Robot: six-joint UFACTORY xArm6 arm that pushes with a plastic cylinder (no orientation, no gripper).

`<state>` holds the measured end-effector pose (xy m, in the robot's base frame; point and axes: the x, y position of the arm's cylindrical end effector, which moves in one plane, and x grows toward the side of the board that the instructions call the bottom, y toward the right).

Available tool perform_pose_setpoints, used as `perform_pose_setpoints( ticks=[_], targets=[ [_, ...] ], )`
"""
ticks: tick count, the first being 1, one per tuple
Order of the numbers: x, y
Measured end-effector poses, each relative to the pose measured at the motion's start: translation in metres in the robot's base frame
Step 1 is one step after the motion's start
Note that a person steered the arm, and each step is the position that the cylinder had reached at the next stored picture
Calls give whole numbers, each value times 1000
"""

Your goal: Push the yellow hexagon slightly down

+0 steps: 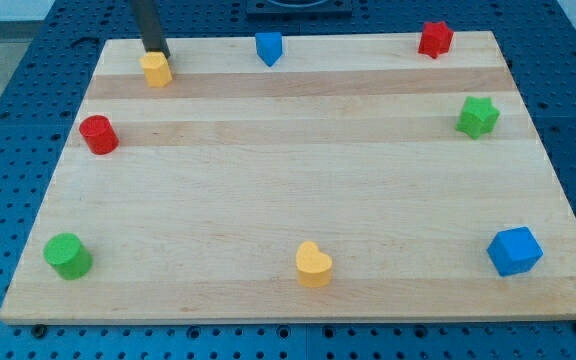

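Wooden board (298, 170) on blue pegboard, my tip (158, 52) touching yellow hexagon (155, 69) from the view's top, no jaws, nothing held

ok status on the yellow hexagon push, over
My tip at the yellow hexagon, on its top side. Hexagon near board's top left corner. Path down clear; red cylinder off to lower left.

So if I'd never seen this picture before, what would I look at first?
Probably the dark rod coming down at the view's top left, my tip right behind the yellow hexagon, on the side toward the view's top. Next, the bright blocks ringed around the edges of the wooden board: a big blue cube at the bottom right and a yellow heart at the bottom middle.
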<state>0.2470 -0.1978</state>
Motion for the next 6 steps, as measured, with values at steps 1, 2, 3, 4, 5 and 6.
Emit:
perform_pose_setpoints(
  ticks=[1,2,3,4,5,6],
  targets=[
    [45,14],
    [50,32],
    [9,31],
    [6,9],
    [29,-8],
    [53,-10]
  ],
)
